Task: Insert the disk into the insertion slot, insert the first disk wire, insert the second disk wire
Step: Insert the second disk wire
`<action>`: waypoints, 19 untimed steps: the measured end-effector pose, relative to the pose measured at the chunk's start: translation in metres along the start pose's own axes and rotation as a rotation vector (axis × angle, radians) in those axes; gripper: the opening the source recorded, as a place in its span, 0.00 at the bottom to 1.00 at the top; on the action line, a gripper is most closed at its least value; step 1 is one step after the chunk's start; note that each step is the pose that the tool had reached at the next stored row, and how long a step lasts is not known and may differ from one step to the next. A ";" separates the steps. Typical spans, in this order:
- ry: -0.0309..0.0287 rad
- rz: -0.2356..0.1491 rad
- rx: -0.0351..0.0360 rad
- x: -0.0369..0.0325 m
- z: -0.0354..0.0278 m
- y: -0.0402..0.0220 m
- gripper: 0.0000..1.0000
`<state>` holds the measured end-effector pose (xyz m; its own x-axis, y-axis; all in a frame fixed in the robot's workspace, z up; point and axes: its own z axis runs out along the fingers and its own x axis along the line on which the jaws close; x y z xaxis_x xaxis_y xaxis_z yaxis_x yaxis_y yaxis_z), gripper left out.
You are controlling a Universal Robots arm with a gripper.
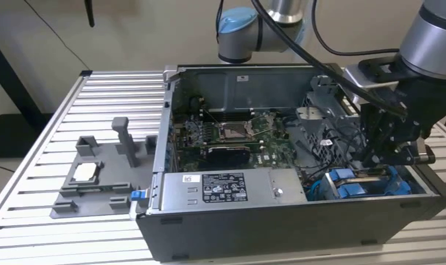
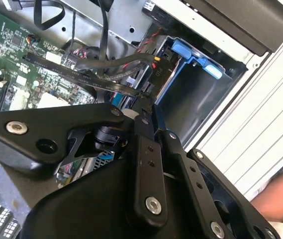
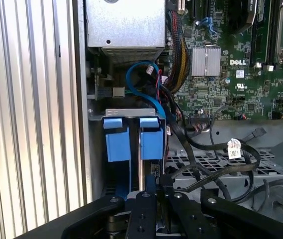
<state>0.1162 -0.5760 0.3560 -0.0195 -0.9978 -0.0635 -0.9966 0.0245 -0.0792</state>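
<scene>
Arm angled steeply down into the open computer case point(image 1: 297, 221) at its corner nearest the table's point(image 1: 112, 94) ribbed aluminium edge, black end effector point(image 1: 377, 165) lowered directly above the disk point(image 1: 363, 185); fingers nearly closed. The disk, edged in glossy blue plastic tabs point(image 3: 131, 137), is seated upright in the dark sheet-metal insertion slot point(image 3: 112, 113). Black and red wires point(image 2: 116, 67) are draped beside a green circuit board point(image 3: 231, 64).

Ribbed aluminium table point(image 1: 75, 105) before a plain beige wall point(image 1: 149, 33).
</scene>
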 end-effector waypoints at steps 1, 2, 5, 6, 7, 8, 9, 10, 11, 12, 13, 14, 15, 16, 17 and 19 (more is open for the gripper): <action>-0.0006 0.000 0.0002 0.0000 0.0004 0.0000 0.16; -0.0016 0.000 0.0011 0.0001 0.0007 0.0000 0.16; -0.0069 0.000 0.0028 0.0001 0.0020 0.0001 0.16; -0.0076 0.001 0.0028 0.0002 0.0027 0.0002 0.16; -0.0082 0.001 0.0029 0.0002 0.0035 0.0003 0.16; -0.0096 0.002 0.0029 0.0003 0.0043 0.0003 0.16; -0.0111 0.002 0.0028 0.0004 0.0050 0.0004 0.16; -0.0136 0.003 0.0028 0.0004 0.0055 0.0004 0.16; -0.0169 0.003 0.0027 0.0004 0.0060 0.0004 0.16; -0.0195 0.004 0.0027 0.0004 0.0065 0.0004 0.16; -0.0209 0.004 0.0026 0.0004 0.0069 0.0003 0.16; -0.0214 0.004 0.0026 0.0004 0.0071 0.0003 0.16; -0.0213 0.004 0.0026 0.0005 0.0073 0.0003 0.16; -0.0216 0.004 0.0026 0.0005 0.0079 0.0002 0.16; -0.0217 0.004 0.0025 0.0005 0.0083 0.0001 0.16; -0.0215 0.004 0.0026 0.0006 0.0091 -0.0001 0.16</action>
<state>0.1171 -0.5760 0.3469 -0.0213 -0.9961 -0.0852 -0.9963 0.0283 -0.0815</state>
